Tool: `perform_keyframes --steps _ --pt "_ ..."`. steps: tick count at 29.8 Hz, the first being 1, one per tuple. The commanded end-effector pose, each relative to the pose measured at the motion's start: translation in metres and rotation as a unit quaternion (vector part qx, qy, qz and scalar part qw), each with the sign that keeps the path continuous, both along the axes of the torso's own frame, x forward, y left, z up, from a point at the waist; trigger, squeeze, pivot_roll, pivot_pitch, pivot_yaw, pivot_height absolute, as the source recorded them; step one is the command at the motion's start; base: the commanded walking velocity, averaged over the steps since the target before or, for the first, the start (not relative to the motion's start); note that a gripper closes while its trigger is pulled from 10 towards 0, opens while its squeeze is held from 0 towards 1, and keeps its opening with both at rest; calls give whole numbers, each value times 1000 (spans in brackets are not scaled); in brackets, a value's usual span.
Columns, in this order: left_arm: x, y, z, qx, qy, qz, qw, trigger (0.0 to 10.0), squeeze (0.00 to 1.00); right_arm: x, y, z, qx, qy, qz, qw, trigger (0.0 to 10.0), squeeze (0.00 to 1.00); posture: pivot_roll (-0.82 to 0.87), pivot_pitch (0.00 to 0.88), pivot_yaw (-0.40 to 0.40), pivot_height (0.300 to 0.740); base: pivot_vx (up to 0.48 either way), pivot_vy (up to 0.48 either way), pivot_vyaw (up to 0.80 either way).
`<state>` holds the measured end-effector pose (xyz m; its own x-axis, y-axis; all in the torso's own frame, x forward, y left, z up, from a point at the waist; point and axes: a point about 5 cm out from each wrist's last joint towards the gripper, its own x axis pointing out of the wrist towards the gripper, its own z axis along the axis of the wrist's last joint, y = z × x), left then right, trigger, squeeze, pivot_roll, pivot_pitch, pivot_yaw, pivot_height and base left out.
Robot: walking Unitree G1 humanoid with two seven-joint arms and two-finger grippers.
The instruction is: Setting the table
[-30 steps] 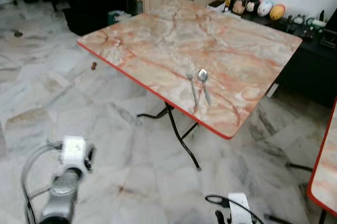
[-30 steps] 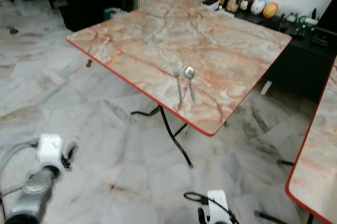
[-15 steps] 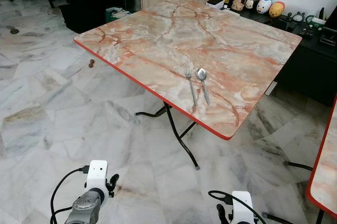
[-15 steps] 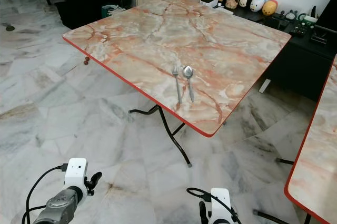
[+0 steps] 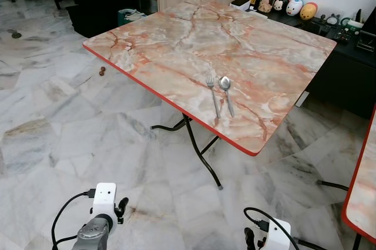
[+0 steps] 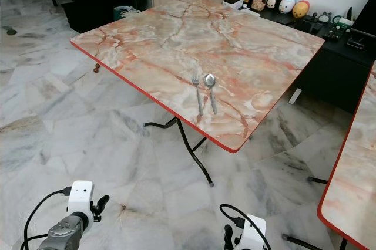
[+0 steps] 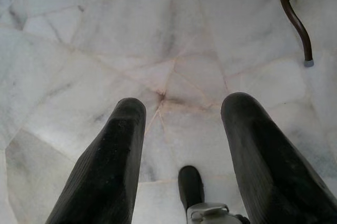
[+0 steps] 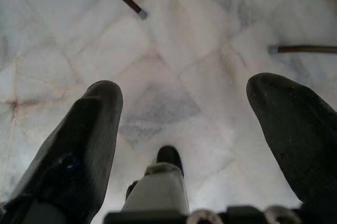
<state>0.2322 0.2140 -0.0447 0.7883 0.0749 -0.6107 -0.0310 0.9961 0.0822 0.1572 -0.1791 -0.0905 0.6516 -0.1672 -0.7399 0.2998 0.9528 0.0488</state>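
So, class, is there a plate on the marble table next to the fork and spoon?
No, the fork and spoon lie side by side on the table with no plate.

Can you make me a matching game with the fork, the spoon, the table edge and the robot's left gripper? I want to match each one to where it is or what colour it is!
Things:
1. fork
2. spoon
3. table edge
4. left gripper

Clues:
A. red
B. open, hanging above the marble floor
C. on the table, on the robot's left of its neighbour
D. on the table, on the robot's right of its neighbour

Pairs: 1-C, 2-D, 3-A, 4-B
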Motion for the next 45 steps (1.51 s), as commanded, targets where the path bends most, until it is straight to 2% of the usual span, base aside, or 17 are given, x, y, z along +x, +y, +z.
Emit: perform_keyframes --steps 1,6,12,17,20,29,32,36,39,42,45 --pt "-2 -1 -2 1 3 -1 1000 10000 0 1 -5 2 -24 -12 17 1000 10000 0 -7 0 -57 740 0 0 0" --pt "0 -4 -2 2 0 -4 1000 10000 0 5 -7 7 -43 -39 13 998 10000 0 -9 0 -57 740 0 0 0" --pt "0 -6 -2 5 0 -11 1000 10000 0 7 -8 9 -68 -45 34 996 10000 0 -10 0 -58 740 0 0 0" --pt "0 -6 -2 6 0 -10 1000 10000 0 8 -9 10 -73 -57 21 996 10000 0 -4 0 -60 740 0 0 0" --pt "-1 -5 -2 7 1 -10 1000 10000 0 11 -8 13 -91 -68 54 992 10000 0 -4 0 -60 740 0 0 0" --pt "-2 -5 -3 10 3 -14 1000 10000 0 11 -8 14 -97 -77 52 991 10000 0 -4 0 -59 740 0 0 0" --pt "-2 -6 -3 11 4 -16 1000 10000 0 10 -9 13 -97 -72 41 992 10000 0 -3 0 -59 740 0 0 0" --pt "-1 -7 -3 11 5 -18 1000 10000 0 4 -11 9 -91 -44 -11 995 10000 0 -6 0 -58 740 0 0 0" --pt "-2 -7 -3 12 6 -19 1000 10000 0 1 -11 7 -68 -37 -47 996 10000 0 -4 0 -58 740 0 0 0" --pt "-2 -7 -3 12 6 -19 1000 10000 0 0 -10 6 -42 -44 -75 995 10000 0 -3 0 -59 740 0 0 0" --pt "-2 -7 -4 13 7 -21 1000 10000 0 1 -9 7 -33 -55 -75 995 10000 0 -6 0 -57 740 0 0 0"
